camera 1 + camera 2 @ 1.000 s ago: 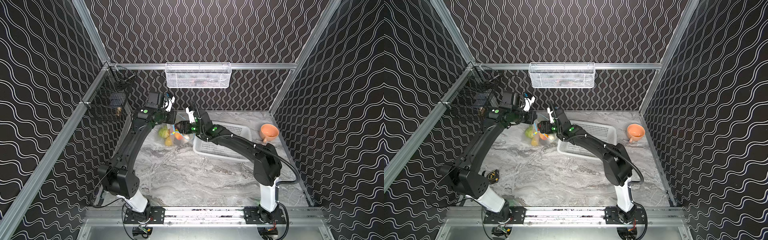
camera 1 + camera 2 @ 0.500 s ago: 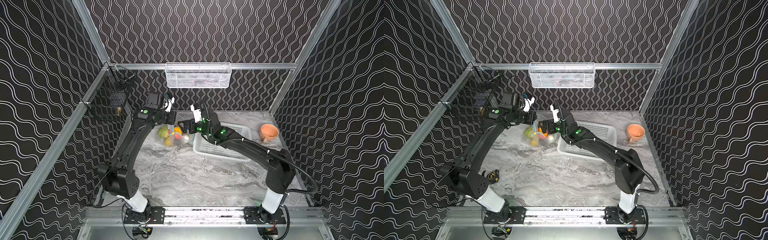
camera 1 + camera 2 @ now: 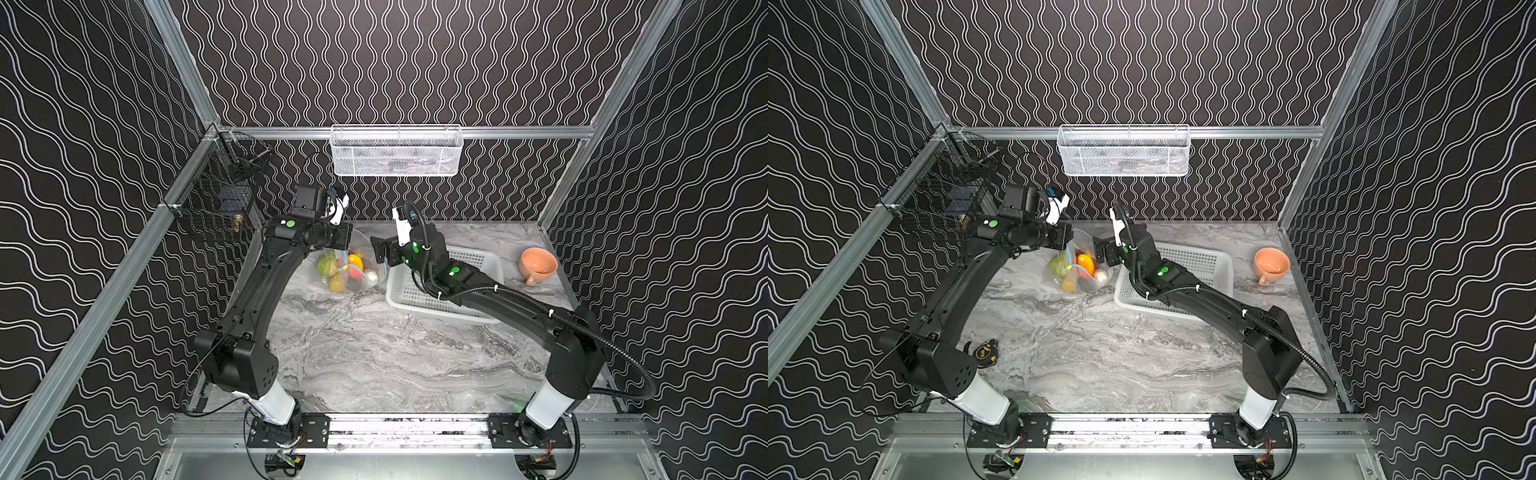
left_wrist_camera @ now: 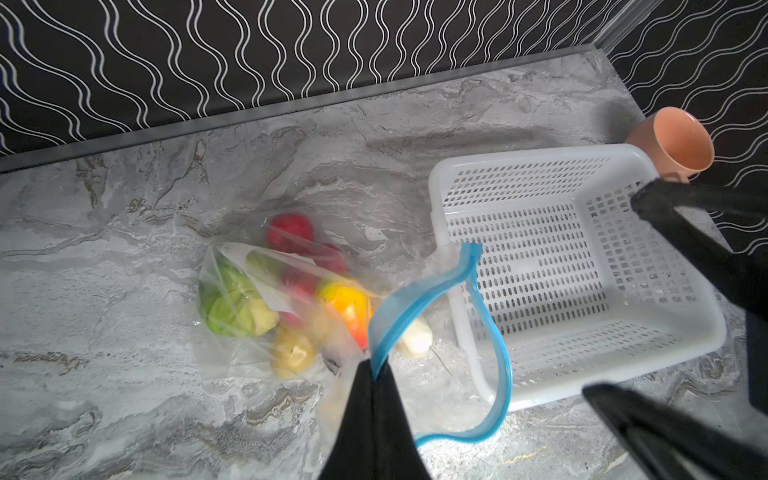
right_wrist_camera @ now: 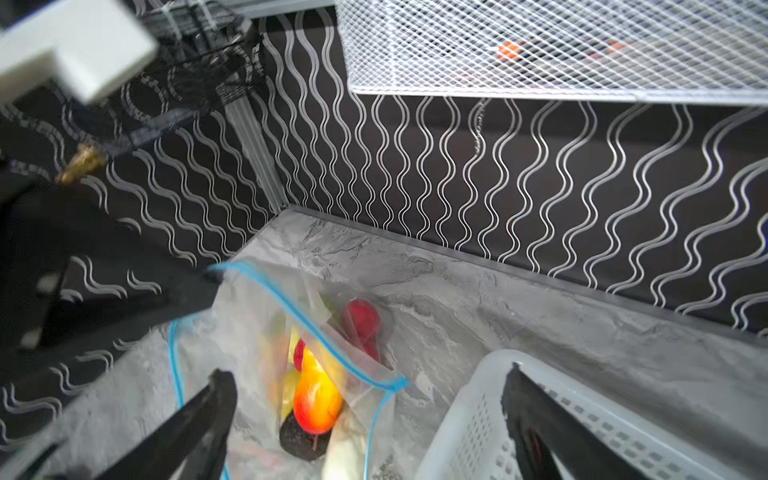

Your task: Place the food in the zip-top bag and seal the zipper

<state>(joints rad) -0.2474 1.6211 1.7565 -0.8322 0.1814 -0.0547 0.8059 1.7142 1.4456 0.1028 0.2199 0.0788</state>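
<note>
- Nearest of the task's things, right of centre, is the white perforated plastic basket (image 4: 519, 160). It is empty, so your loading looks finished.
- Just beside it on the left, the large clear flimsy zip-top bag (image 4: 266, 286) rests on the grey marbled tabletop (image 3: 374, 353). The toy food is heaped in the bag's bottom.
- The thin light-blue zipper (image 4: 500, 365) gapes in a wide loop with its two lips well apart. Sealing it is what you have left.
- Your right gripper (image 5: 368, 378) hovers over that open mouth with its jaws spread wide and nothing between them.
- A little farther back and to the left, your left gripper (image 4: 374, 368) is pinched tight on one end of the zipper and holds the mouth up off the table.
- Counts, near to far:
  - One black-and-yellow tape measure (image 3: 984, 353), near left.
  - One basket and one bag.
  - In the bag:
    - one yellow lemon (image 4: 291, 349)
    - one dark eggplant (image 5: 301, 440)
    - one white radish (image 4: 415, 338)
    - one orange-yellow mango (image 4: 347, 303)
    - one ribbed green melon (image 4: 228, 299)
    - red strawberries (image 4: 291, 230), at least two; you cannot tell the exact number through the plastic
  - One peach mug (image 4: 673, 141), far right.
  - One black wire basket (image 3: 212, 199) on the left wall.
  - One white mesh basket (image 3: 395, 149) on the far wall.
</note>
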